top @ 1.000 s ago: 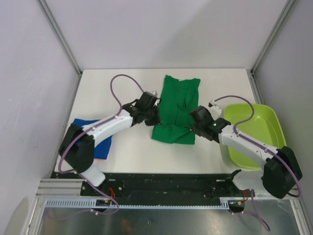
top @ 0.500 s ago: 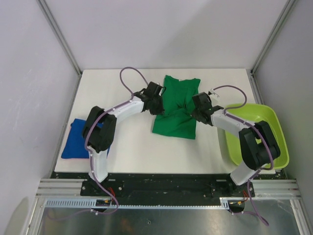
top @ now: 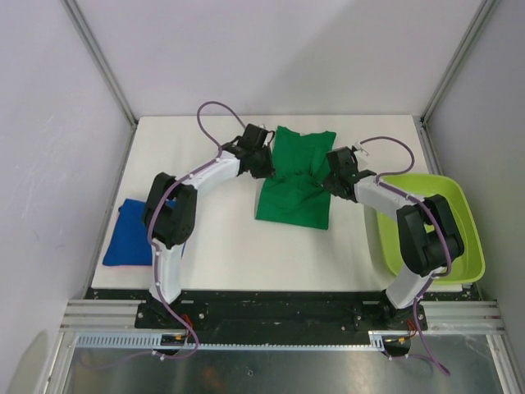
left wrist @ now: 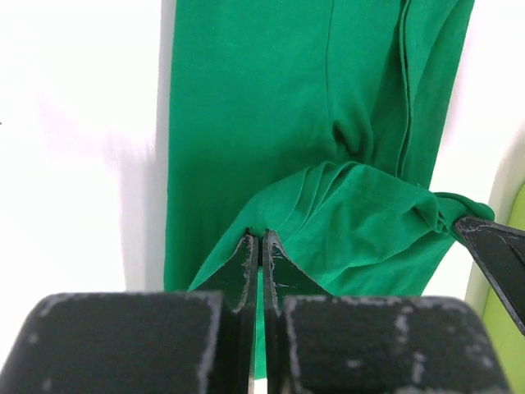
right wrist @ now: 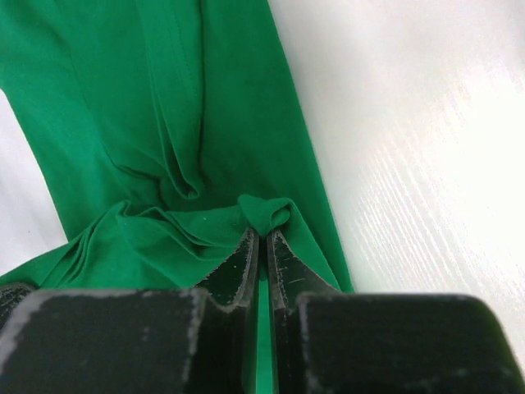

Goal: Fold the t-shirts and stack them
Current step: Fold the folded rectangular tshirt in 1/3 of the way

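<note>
Green t-shirt [top: 297, 176] on table [top: 213, 242], stretched between both pincers. Left pincer [left wrist: 260, 243] nipped tight on its left edge, right pincer [right wrist: 261, 238] on right edge: matched grips, likely to fold hem evenly. Blue t-shirt [top: 127, 238] well left of left pincer, folded.
</note>
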